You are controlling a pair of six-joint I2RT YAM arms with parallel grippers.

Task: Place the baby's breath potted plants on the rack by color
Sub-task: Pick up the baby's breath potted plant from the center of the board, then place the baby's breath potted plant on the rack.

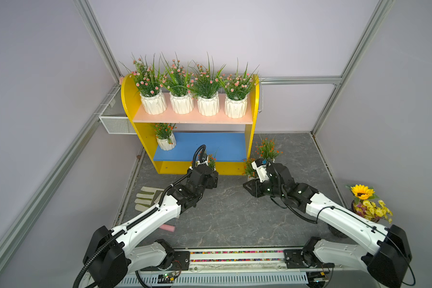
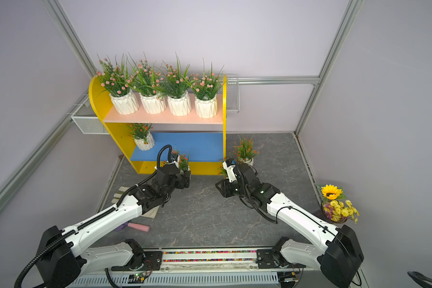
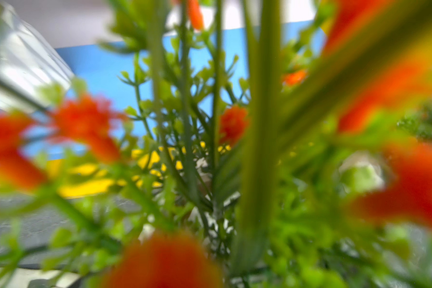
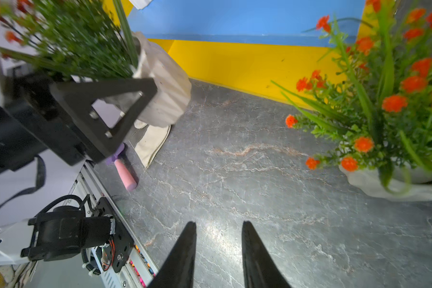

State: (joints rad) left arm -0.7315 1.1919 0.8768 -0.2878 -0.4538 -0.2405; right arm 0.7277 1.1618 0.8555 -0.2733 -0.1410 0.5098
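**Grey worktop, orange plants going up**

Grey stone worktop (image 1: 235, 212) holds the yellow rack (image 1: 127, 99) at the back. Four pink plants (image 1: 192, 82) stand on its pink top board (image 1: 192, 119). One orange plant (image 1: 165, 139) sits on the blue board (image 1: 222, 147). The left end effector (image 1: 212, 174) squeezes a second orange plant (image 4: 160, 82) by its white pot, tipped, just in front of that board. Next, I think, it must lift it over the yellow edge and set it straight. The right end effector (image 4: 218, 224) is partly open and empty, near two more orange plants (image 1: 267, 149).

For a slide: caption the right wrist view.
Open right end effector above grey table; left end effector gripping one orange-flowered plant, second plant standing nearby.
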